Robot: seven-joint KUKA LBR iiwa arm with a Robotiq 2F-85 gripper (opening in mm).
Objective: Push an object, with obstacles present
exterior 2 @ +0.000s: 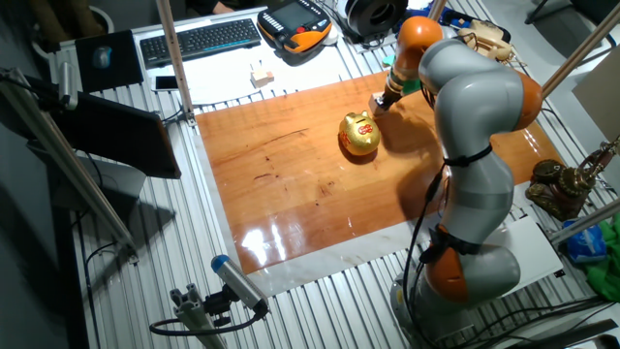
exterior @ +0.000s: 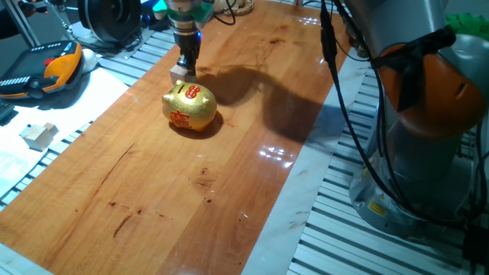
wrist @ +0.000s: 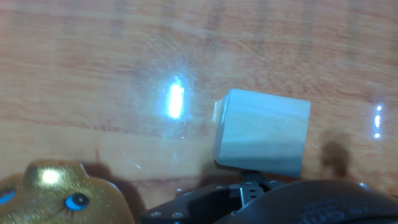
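Observation:
The small pale wooden cube [exterior: 178,71] lies on the wooden board near its far edge, also seen in the other fixed view [exterior 2: 376,100] and right of centre in the hand view [wrist: 262,133]. My gripper [exterior: 188,67] stands upright right against the cube's side, fingers together and holding nothing. In the hand view its dark tip [wrist: 249,190] sits just below the cube. The golden piggy bank [exterior: 189,107] with red markings stands a short way in front of the cube, apart from it; it shows in the other fixed view [exterior 2: 359,134] and at the lower left of the hand view [wrist: 59,196].
A similar pale block [exterior: 38,135] lies off the board on white paper at the left. An orange and black pendant [exterior: 46,69] and a keyboard [exterior 2: 199,39] lie beyond the board. The robot's base [exterior: 428,153] stands at the right.

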